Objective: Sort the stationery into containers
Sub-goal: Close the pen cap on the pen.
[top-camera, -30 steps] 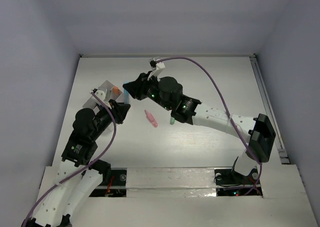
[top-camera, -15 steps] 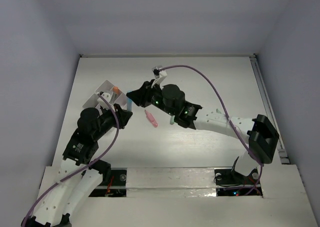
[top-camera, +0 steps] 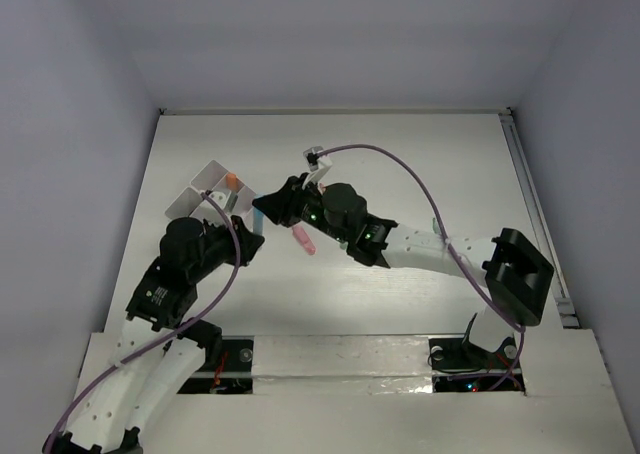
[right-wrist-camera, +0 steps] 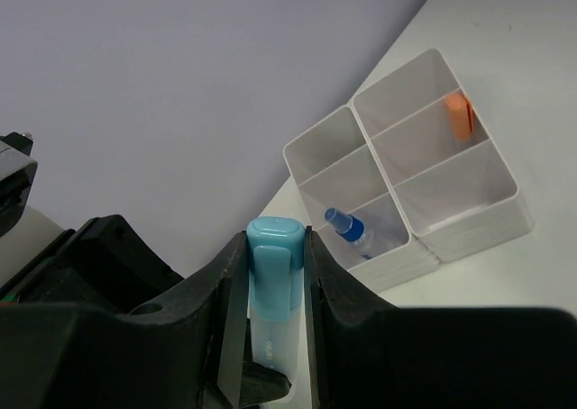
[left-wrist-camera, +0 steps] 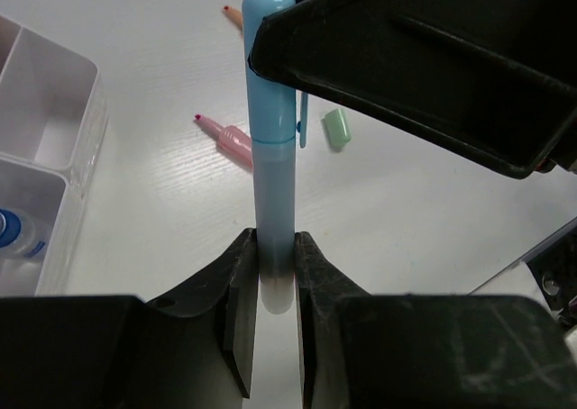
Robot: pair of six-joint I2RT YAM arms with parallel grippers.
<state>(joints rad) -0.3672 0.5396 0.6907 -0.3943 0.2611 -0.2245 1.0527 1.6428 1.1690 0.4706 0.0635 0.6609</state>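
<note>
Upper left of the overhead view: the containers (top-camera: 203, 180), white open-top boxes joined side by side, sit on the white table (top-camera: 420, 154). The right wrist view shows a blue-white tube (right-wrist-camera: 350, 229) lying in one compartment. An orange marker (right-wrist-camera: 460, 116) leans in a compartment of the adjoining block.

Just below and right of the boxes, the left gripper (left-wrist-camera: 273, 243) is clenched on the lower end of a light blue marker (left-wrist-camera: 273, 157), with both fingers pressed against the barrel. The marker is centre-left in the overhead frame, held up above the table between the two grippers.

The right gripper (right-wrist-camera: 275, 249) grasps the same marker at the capped end, with a finger tight on each side of the cap. Both pincers are closed on the one marker, one at each end.

Right of them, a pink marker (top-camera: 302, 238) lies flat on the table, apart from the boxes and touching nothing. Further right in the left wrist view, a small green piece (left-wrist-camera: 335, 127) lies on the table near the pink marker, not touching it. I cannot tell whether it is a cap or an eraser.
</note>
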